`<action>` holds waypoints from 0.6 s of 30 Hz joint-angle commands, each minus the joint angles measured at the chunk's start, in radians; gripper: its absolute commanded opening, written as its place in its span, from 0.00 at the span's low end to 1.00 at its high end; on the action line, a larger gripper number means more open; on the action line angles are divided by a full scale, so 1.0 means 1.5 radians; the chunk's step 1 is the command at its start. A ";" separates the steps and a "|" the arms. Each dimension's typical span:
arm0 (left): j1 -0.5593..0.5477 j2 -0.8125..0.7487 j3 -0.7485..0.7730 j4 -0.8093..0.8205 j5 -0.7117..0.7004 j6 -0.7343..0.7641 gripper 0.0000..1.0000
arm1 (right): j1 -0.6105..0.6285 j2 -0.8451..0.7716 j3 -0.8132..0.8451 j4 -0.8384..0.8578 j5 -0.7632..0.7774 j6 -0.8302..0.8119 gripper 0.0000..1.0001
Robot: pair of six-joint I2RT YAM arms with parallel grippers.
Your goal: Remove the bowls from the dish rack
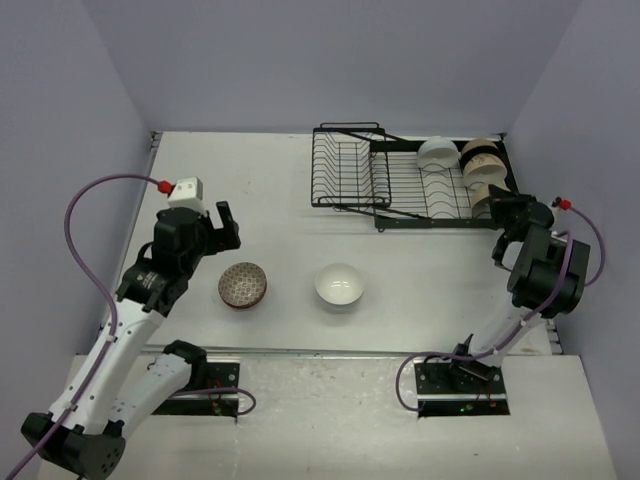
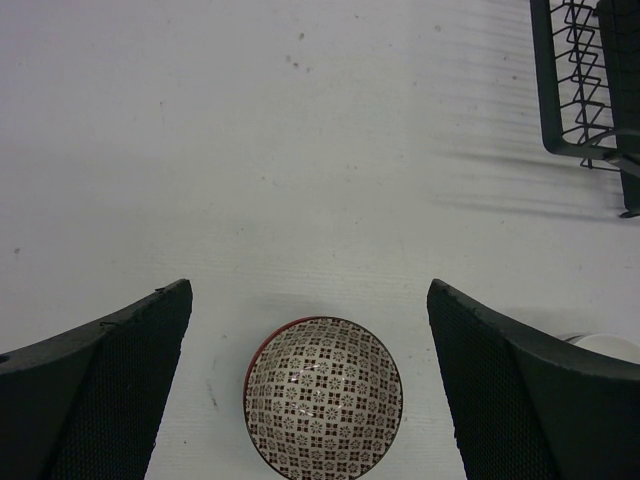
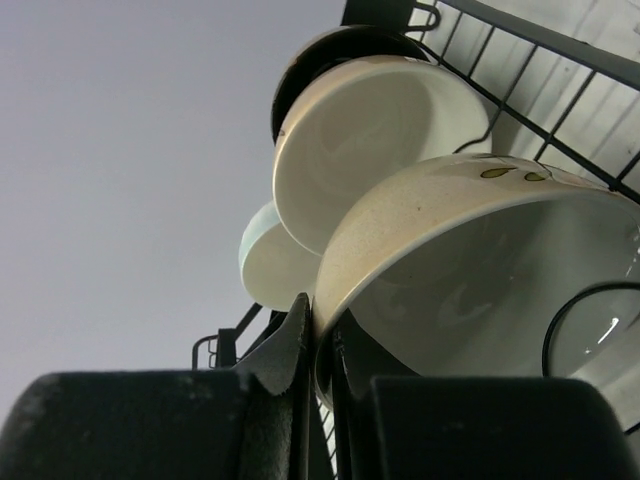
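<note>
Overhead, the dish rack (image 1: 345, 170) sat at the far right of the table (image 1: 240, 170), with its smaller basket on the left and its wider flat section on the right. Bowls stood on edge at the right end of the flat section: a pale white bowl (image 1: 438, 152) and beige ones beside it, perhaps four in all, though they overlapped too much for a sure count.

The right gripper (image 1: 506, 207) was at the near right end of the rack. In its wrist view the two fingers (image 3: 285, 350) were drawn together to a thin slit, pinching the rim of the nearest bowl, a speckled cream bowl (image 3: 480, 260) with small leaf marks. A second cream bowl (image 3: 370, 130) leaned just behind it, and a dark-rimmed one showed behind that.

Two bowls stood upright on the table, well apart from the rack: a reddish-brown patterned bowl (image 1: 243, 285) and a plain white bowl (image 1: 339, 285) to its right. The left gripper (image 2: 308, 290) hung behind and to the left of the patterned bowl with its fingers spread wide and nothing between them, the bowl showing low in its wrist view.
</note>
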 commanded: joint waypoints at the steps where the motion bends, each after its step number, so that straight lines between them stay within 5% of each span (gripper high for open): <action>1: 0.002 0.003 0.013 0.009 0.010 0.020 1.00 | -0.010 0.028 -0.007 0.174 -0.025 0.008 0.00; 8: 0.006 0.007 0.012 0.012 0.020 0.023 1.00 | -0.012 0.156 0.026 0.474 -0.110 0.098 0.00; 18: 0.010 0.012 0.010 0.016 0.029 0.026 1.00 | -0.014 0.142 0.068 0.480 -0.181 0.050 0.00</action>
